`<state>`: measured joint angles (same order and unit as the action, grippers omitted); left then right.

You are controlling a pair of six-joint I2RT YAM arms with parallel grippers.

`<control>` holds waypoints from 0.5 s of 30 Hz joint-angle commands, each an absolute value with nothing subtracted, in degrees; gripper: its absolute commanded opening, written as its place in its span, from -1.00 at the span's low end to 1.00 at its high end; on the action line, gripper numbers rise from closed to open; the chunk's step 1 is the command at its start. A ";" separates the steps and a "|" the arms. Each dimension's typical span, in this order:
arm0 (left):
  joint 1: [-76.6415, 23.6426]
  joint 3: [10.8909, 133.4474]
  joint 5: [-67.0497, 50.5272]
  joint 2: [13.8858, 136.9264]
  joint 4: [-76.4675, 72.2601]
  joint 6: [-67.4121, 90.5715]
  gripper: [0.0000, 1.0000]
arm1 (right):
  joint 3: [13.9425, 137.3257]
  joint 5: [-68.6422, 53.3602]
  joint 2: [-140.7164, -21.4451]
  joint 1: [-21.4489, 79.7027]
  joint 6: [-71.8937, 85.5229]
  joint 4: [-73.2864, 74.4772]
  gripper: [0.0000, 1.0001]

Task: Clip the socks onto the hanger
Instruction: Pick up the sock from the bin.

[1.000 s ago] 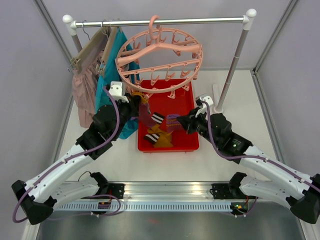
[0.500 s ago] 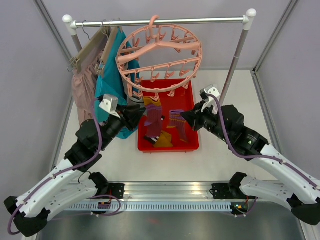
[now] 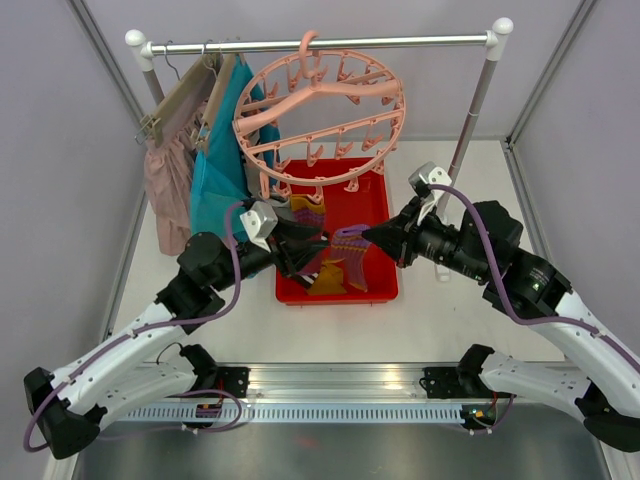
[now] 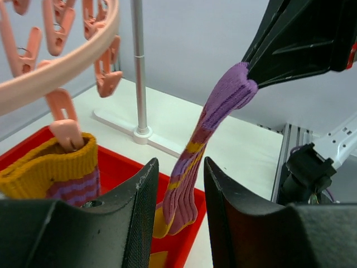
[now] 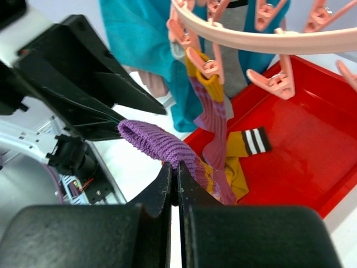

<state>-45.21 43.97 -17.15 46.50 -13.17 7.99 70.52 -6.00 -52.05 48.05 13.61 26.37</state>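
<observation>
The salmon-pink ring hanger [image 3: 320,115] hangs from the rail above the red tray [image 3: 385,290]. One purple-and-mustard sock [image 3: 305,213] hangs from a clip at its front; it also shows in the left wrist view [image 4: 61,167] and the right wrist view [image 5: 209,106]. My right gripper [image 3: 368,237] [image 5: 174,167] is shut on the cuff of a purple sock [image 3: 352,258] [image 5: 159,146], which dangles over the tray. My left gripper [image 3: 316,248] [image 4: 179,167] is open, just left of this sock [image 4: 215,111]. More socks, mustard and black-and-white striped [image 5: 248,144], lie in the tray.
A metal rail [image 3: 400,42] on white posts crosses the back. A teal garment [image 3: 215,170] and a pale pink garment [image 3: 165,180] hang at its left on slim hangers. The right post [image 3: 470,120] stands beside my right arm.
My right gripper has lifted the purple sock up out of the tray. My left gripper has moved right, from beside the teal garment to next to the held sock.
</observation>
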 commanded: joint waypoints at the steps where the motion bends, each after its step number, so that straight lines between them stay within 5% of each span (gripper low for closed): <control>1: -46.32 46.14 -21.01 47.81 -17.92 3.96 -0.13 | 73.65 -10.28 -51.59 48.25 13.62 28.65 -0.99; 15: -50.01 50.27 -22.41 53.87 -19.16 1.85 -0.11 | 73.21 -12.48 -52.56 48.25 15.47 27.16 -0.99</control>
<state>-49.30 47.53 -19.88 52.86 -16.14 4.25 71.50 -11.18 -52.18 48.05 14.44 28.32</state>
